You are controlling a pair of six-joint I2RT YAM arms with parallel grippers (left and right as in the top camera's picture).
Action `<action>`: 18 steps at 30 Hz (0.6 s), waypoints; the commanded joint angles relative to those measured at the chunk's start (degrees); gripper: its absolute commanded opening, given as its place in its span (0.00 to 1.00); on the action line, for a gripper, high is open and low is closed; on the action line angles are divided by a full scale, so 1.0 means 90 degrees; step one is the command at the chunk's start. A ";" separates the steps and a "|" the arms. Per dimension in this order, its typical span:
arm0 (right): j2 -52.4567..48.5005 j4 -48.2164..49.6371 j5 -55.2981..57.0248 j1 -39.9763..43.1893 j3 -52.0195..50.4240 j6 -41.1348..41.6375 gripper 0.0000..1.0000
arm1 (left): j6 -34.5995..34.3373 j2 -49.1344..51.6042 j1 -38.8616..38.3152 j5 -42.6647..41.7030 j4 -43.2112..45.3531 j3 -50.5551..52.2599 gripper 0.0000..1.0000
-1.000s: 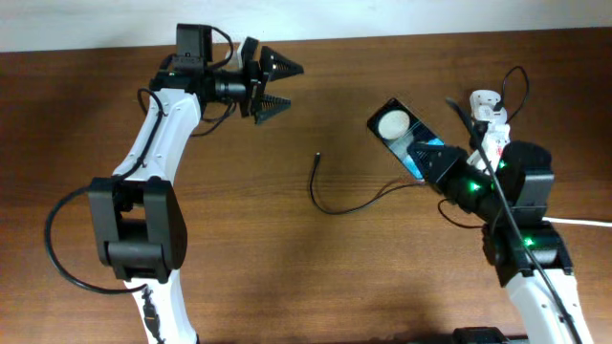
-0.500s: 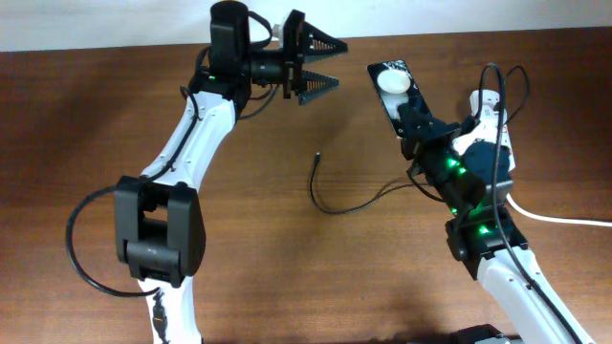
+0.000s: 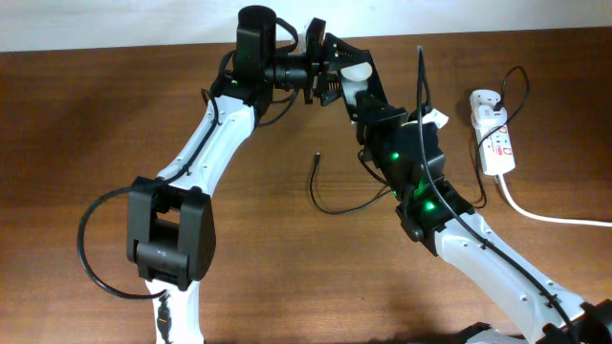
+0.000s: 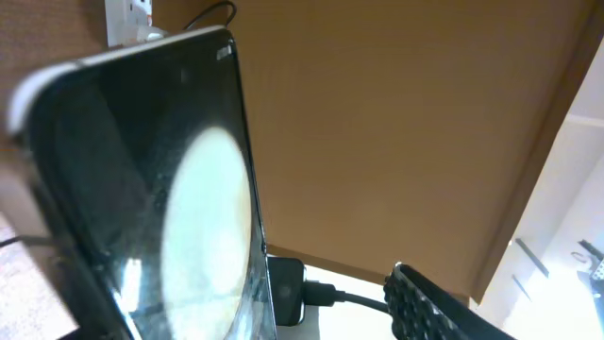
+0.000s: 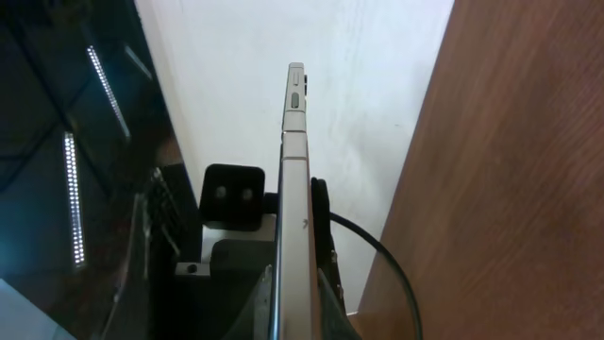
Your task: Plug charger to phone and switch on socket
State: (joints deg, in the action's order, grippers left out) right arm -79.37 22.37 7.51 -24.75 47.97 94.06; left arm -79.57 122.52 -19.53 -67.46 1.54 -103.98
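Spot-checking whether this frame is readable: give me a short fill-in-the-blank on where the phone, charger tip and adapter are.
The fingers clamping the phone belong to the ___ arm. The plug tip of the charger lies loose on the ___. The white adapter sits plugged into the ___.
Missing words: right; table; socket.
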 commanded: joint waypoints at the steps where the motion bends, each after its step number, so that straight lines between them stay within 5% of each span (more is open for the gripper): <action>1: 0.0015 0.0119 0.0073 -0.0068 0.0240 -0.0058 0.04 | -0.0066 0.0029 0.0007 0.0005 0.0017 -0.0066 0.58; 7: 0.0015 0.0236 0.0073 -0.0172 0.0245 -0.0058 0.04 | -0.0063 0.0029 0.0007 0.0039 0.0017 -0.0066 0.21; 18: 0.0015 0.0233 0.0078 -0.0170 0.0245 -0.0058 0.04 | -0.0063 0.0029 0.0015 -0.0039 0.0017 -0.0066 0.06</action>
State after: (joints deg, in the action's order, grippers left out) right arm -79.35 24.51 8.62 -25.61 48.97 95.85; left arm -80.38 122.52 -19.49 -67.07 1.37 -103.96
